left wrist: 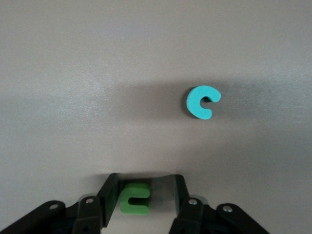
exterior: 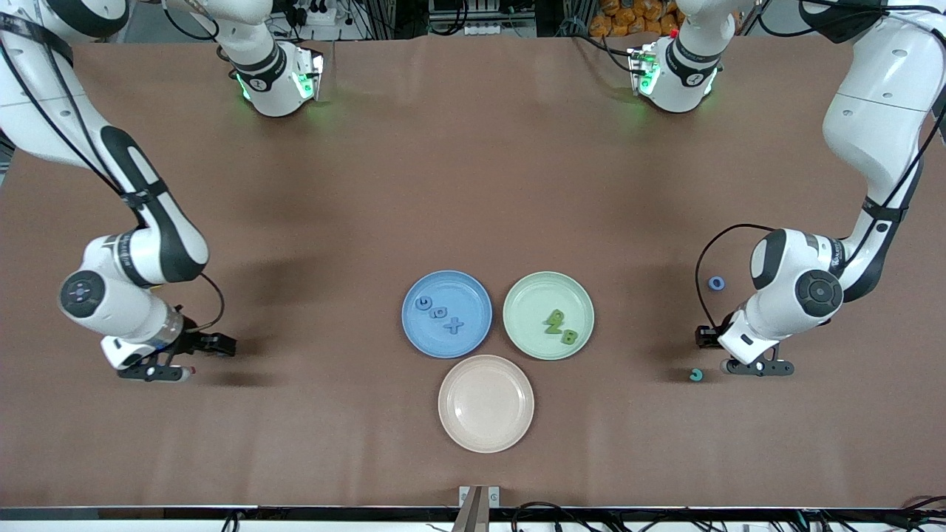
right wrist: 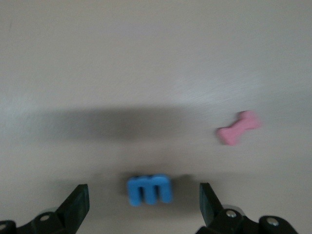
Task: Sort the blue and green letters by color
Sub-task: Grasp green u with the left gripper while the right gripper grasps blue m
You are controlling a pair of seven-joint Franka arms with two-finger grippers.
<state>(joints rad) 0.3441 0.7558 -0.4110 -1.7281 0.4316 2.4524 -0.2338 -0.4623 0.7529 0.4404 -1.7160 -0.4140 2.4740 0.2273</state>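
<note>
The green letter (left wrist: 135,197) is lying flat on the counter (exterior: 473,185) at my left arm's end, and my left hand (left wrist: 145,181) is straddling it, low to the surface. One finger (left wrist: 109,195) is pressing against its side while a gap is showing at the other, so I am not gripping it. A teal letter (left wrist: 203,101), reading as a C, is lying near that hand, with bare counter all round it. A blue ring letter (exterior: 716,283) is sitting farther from the front camera.

My right hand (right wrist: 142,195) is hanging wide open, low over a blue letter (right wrist: 149,189) shaped like an m, which is lying between the fingers and touching neither. A pink bone-shaped piece (right wrist: 239,127) is resting nearby.

Mid-counter, the blue plate (exterior: 465,295) is carrying three blue letters (exterior: 439,312), one a plus sign. Beside it the green plate (exterior: 532,303) is carrying a 2 and a B in green (exterior: 555,321). The beige plate (exterior: 485,403) is sitting nearer the front camera. Both arms are bending down at the elbows.
</note>
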